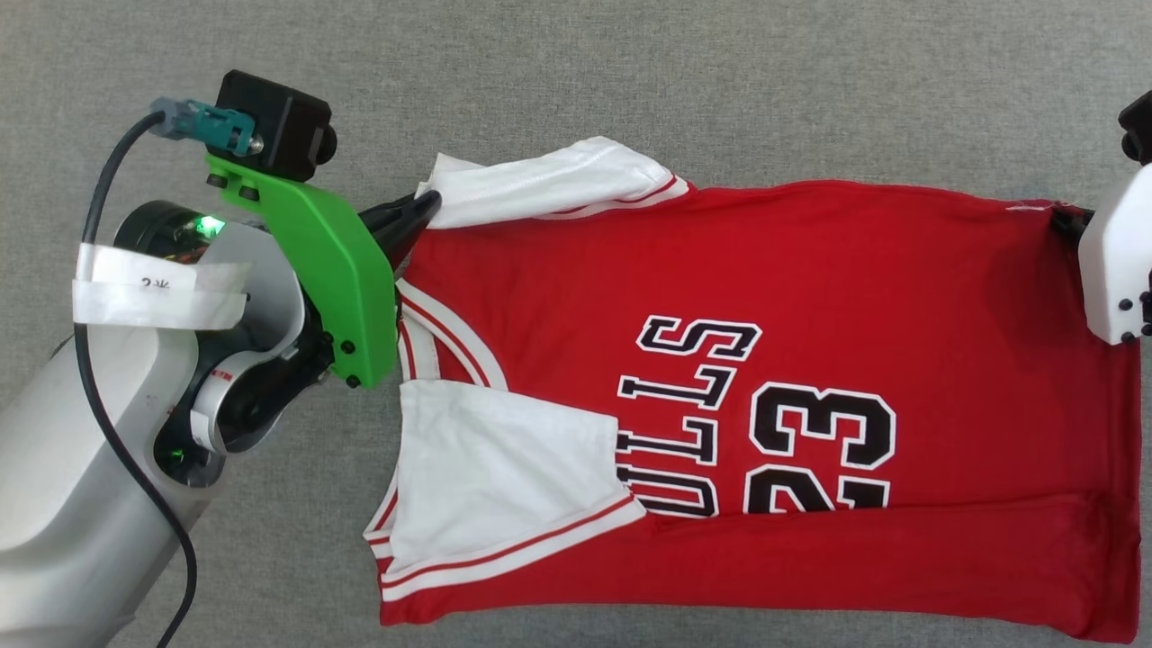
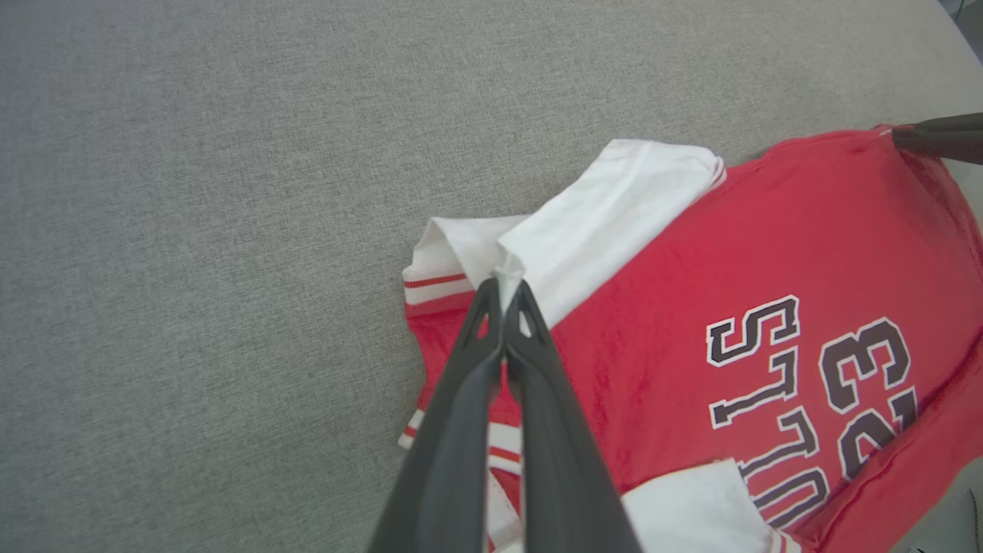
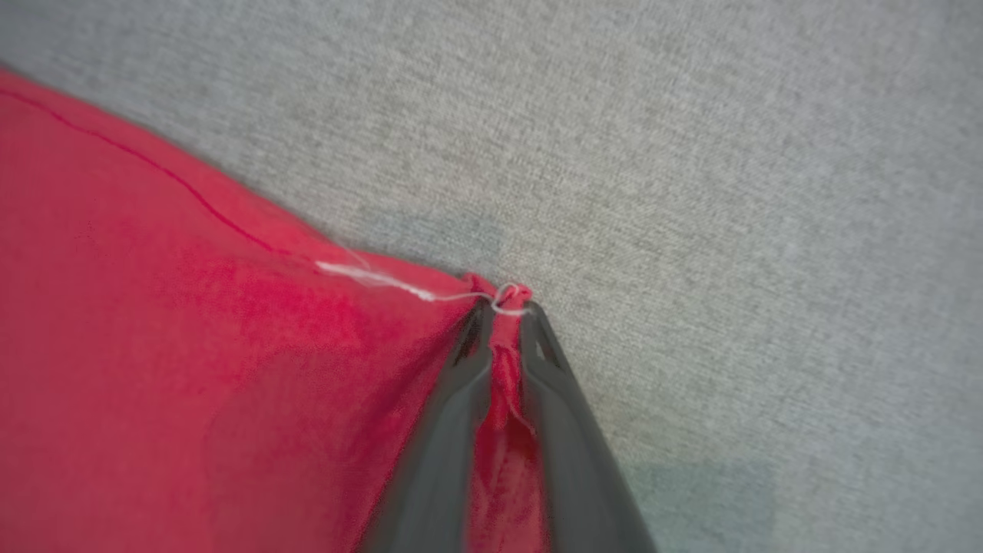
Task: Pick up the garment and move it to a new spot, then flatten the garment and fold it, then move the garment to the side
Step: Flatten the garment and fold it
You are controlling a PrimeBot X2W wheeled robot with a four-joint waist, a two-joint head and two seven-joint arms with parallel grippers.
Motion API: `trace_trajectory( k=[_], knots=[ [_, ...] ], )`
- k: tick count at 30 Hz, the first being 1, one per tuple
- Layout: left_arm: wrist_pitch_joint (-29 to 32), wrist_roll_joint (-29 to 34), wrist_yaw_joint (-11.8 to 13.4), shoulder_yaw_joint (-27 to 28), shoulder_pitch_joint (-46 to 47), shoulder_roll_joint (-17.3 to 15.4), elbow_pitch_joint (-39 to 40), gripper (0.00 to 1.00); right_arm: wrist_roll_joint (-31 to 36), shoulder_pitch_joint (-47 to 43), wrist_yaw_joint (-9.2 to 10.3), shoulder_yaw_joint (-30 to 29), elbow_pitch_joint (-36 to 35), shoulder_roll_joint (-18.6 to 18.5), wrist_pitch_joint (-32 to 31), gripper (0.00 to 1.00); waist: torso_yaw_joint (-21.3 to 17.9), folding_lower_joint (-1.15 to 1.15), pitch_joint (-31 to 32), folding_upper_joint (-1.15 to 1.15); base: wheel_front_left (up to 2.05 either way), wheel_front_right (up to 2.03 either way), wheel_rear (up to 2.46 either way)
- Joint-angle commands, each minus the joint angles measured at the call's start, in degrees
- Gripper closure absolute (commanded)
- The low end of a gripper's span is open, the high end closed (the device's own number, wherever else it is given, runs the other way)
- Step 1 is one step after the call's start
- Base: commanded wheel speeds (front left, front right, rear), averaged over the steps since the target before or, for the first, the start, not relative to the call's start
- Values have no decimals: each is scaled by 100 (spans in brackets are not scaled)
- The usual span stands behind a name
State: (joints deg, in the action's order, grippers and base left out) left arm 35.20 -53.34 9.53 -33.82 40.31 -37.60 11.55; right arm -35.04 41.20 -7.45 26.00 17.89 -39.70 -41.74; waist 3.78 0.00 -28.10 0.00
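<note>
The garment (image 1: 810,270), a red jersey with white sleeves and a black "23", lies spread sideways on the grey cloth surface, its near edge folded over. My left gripper (image 1: 423,209) is shut on the white sleeve corner at the far left; the left wrist view shows the white cloth pinched at the fingertips of my left gripper (image 2: 507,288). My right gripper (image 1: 1066,218) holds the far right hem corner. In the right wrist view, red cloth of the garment (image 3: 192,346) is clamped between the jaws of my right gripper (image 3: 507,307).
The grey fabric surface (image 1: 630,81) stretches all around the jersey. My left arm's green bracket (image 1: 333,261) and camera block stand beside the collar. My right arm's white housing (image 1: 1116,261) sits at the right edge.
</note>
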Motion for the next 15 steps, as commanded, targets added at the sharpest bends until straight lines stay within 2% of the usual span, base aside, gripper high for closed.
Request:
trace_trajectory(
  k=[1, 15],
  knots=[
    [-79, -4, 25, 29, -109, 28, -66, 100, -83, -173, -3, 117, 210, 146, 70, 100, -9, 0, 39, 0, 0, 0, 0],
    [-521, -129, 47, 133, -600, 72, -474, 100, -526, -601, -3, -635, 434, 384, 1639, 100, -133, 0, 783, 0, 0, 0, 0]
  ],
)
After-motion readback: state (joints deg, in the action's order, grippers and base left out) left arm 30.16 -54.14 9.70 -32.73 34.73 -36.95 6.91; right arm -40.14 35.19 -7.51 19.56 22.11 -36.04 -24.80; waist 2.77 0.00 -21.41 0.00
